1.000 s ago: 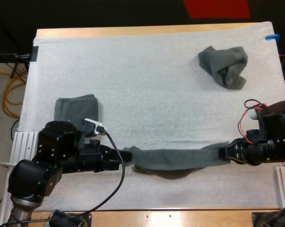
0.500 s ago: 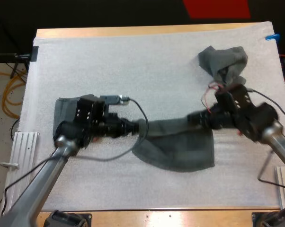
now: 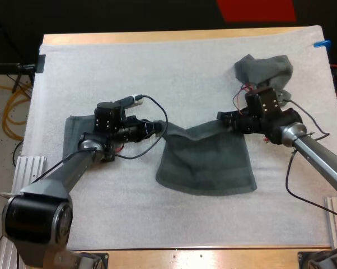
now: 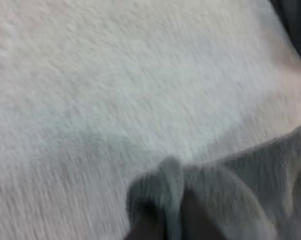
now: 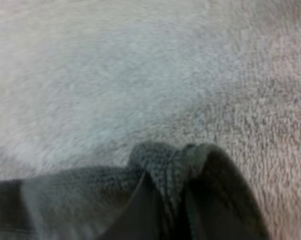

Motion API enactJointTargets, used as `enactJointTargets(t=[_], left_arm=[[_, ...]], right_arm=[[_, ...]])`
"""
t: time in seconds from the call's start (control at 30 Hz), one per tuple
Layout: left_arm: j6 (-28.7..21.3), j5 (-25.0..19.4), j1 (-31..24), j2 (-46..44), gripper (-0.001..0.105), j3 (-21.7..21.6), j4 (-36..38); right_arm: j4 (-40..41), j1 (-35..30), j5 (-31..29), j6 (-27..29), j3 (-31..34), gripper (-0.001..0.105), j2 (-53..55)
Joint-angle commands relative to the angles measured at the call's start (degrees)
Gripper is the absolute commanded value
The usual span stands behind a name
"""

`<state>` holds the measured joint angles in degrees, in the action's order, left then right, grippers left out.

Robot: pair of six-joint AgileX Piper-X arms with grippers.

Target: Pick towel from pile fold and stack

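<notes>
Both grippers are clamped on one cloth. The left gripper [image 3: 158, 128] pinches the far left corner of the held towel [image 3: 205, 162], and the right gripper [image 3: 221, 118] pinches its far right corner. Each presses the fabric between its two black fingers. Between those corners the far edge dips in a shallow sag. The rest of the held towel lies spread on the white mat [image 3: 157, 67] as a rough square, a little wider along its near edge.

The left wrist view shows a bunched ridge of the cloth rising between the dark fingers [image 4: 196, 222], with bare mat beyond it. The right wrist view shows much the same: a fold of the corner squeezed between that arm's fingers [image 5: 225, 200].

Left of the held towel, a folded towel [image 3: 74, 130] lies flat on the mat, and the left arm's wrist covers part of it. Beyond the held towel's far right corner, just behind the right arm's wrist, the crumpled towel [image 3: 266, 67] sits in a loose heap (whether it touches the arm cannot be told). Farther from the held towel, past the mat's far edge, the wooden table [image 3: 157, 37] shows as a narrow strip.
</notes>
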<state>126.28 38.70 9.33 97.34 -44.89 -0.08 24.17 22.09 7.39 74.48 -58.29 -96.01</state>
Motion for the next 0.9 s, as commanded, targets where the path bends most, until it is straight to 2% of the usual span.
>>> enactJointTargets(t=[0.0, 0.23, 0.33, 0.4, 0.43, 0.47, 0.5, 0.57, 0.6, 0.7, 0.87], left_arm=[[0.55, 0.56, -0.31, 0.67, 0.0, -0.28, -2.65], [0.72, 0.56, -0.57, 1.68, 0.002, -0.29, -7.8], [0.72, 0.56, -0.57, 1.68, 0.014, -0.91, -9.12], [0.72, 0.56, -0.57, 1.68, 0.038, -2.17, -9.26], [0.72, 0.56, -0.57, 1.68, 0.046, -2.48, -9.26], [0.72, 0.56, -0.57, 1.68, 0.064, -3.41, -9.26], [0.72, 0.59, -0.58, 1.68, 0.077, -4.52, -9.26], [0.72, 2.23, -0.94, 1.68, 0.092, -6.38, -9.26], [0.72, 4.41, -1.28, 1.68, 0.097, -7.79, -9.26], [0.72, 9.12, -2.03, 0.95, 0.097, -11.15, -7.83], [-2.84, 6.69, -2.55, -4.23, 0.097, -12.79, -2.75]], right_arm=[[-1.86, -0.6, -1.32, -1.4, 0.01, 0.0, -0.5], [-4.14, -3.27, -4.18, -3.88, 0.01, 0.0, -1.32], [-6.18, -4.66, -1.65, -3.88, 0.01, 0.009, -1.32], [-9.15, -6.06, 2.19, -4.33, 0.01, 0.032, -1.32], [-10.0, -6.49, 2.94, -4.86, 0.01, 0.041, -1.32], [-11.58, -7.36, 3.88, -6.22, 0.01, 0.057, -1.32], [-12.88, -8.07, 4.64, -6.82, -0.01, 0.068, -1.32], [-14.26, -9.45, 6.68, -6.74, -0.62, 0.08, -1.31], [-14.51, -10.2, 8.22, -6.38, -1.21, 0.082, -1.18], [-14.4, -11.32, 10.84, -4.89, -2.5, 0.079, 0.46], [-12.92, -11.5, 9.3, 2.49, -2.59, 0.075, 7.03]])
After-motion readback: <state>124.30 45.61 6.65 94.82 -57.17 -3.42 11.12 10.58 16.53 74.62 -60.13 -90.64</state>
